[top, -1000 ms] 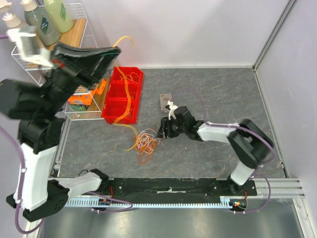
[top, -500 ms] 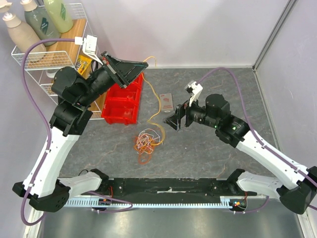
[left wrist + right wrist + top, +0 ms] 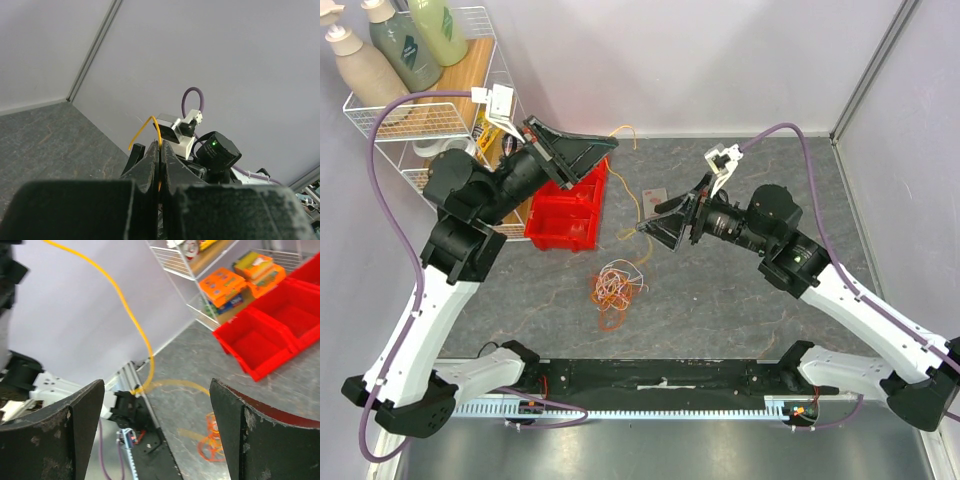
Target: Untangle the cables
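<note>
Left pincer (image 3: 160, 150) pinches one orange cable (image 3: 151, 118), lifted partly free. Right pincer (image 3: 157, 390) gapes wide, empty. The other cables (image 3: 615, 285) lie tangled on the table (image 3: 770, 180); most untangling looks undone.

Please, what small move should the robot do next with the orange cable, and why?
Probably move the right hand onto the orange cable, low near the tangle, and close. The left hand is shut on the cable up high; it hangs down into the tangle on the table, and the right hand is open and empty beside it.
</note>
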`<action>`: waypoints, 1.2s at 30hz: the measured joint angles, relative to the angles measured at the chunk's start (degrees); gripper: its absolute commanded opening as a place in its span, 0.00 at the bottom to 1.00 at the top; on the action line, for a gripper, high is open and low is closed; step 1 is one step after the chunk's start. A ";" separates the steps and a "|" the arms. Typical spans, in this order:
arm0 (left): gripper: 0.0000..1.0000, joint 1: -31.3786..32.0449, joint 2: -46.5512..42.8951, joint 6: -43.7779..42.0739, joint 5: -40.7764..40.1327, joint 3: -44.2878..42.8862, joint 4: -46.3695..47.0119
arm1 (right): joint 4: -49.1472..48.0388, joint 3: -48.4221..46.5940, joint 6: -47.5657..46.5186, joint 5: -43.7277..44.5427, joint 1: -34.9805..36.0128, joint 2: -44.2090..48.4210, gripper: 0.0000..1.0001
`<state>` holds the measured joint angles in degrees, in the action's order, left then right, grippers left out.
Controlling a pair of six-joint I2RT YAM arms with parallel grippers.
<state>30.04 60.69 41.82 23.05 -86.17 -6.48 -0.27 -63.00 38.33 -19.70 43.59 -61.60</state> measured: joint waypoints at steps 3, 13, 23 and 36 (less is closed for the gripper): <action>0.02 0.00 0.00 0.50 0.04 1.14 0.48 | -3.91 1.36 3.19 -1.49 0.83 0.46 0.89; 0.02 0.00 0.00 1.81 0.07 2.10 1.31 | -10.14 1.62 6.80 -2.29 3.26 -1.81 0.26; 0.02 0.00 -0.92 1.86 0.11 2.69 1.31 | -13.07 1.70 7.50 -2.27 3.30 -4.15 0.40; 0.02 0.00 -1.01 1.84 1.11 2.69 1.29 | -11.54 1.70 6.08 -1.44 3.34 -5.42 0.55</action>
<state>30.04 59.68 43.66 24.16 -83.48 -5.19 -11.81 -61.30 44.40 -21.15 46.94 -67.02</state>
